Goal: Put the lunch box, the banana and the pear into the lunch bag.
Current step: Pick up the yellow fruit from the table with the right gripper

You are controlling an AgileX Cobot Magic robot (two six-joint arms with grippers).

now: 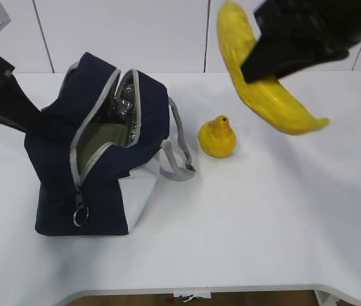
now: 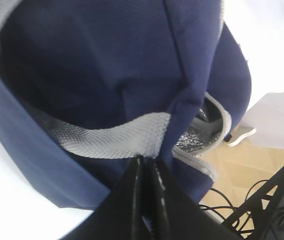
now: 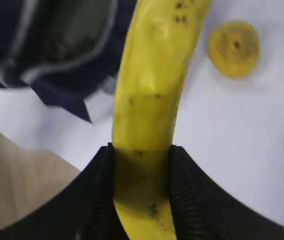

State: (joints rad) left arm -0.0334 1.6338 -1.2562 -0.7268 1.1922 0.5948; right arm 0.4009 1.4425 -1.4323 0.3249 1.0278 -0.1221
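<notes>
The navy lunch bag (image 1: 97,159) stands at the left of the table with its zipper open. Inside it lies the lunch box's sage-green lid (image 1: 104,139), which also shows from the right wrist (image 3: 79,30). My left gripper (image 2: 147,160) is shut on the bag's grey webbing handle (image 2: 111,137) at the bag's far left side. The pear (image 1: 217,137) sits on the table just right of the bag. My right gripper (image 3: 142,150) is shut on the banana (image 3: 152,85) and holds it high in the air (image 1: 266,95), to the right of the bag and above the pear (image 3: 233,48).
A second grey handle (image 1: 180,150) droops from the bag toward the pear. The zipper's ring pull (image 1: 80,215) hangs at the bag's front. The white table (image 1: 263,217) ends near the bottom of the exterior view.
</notes>
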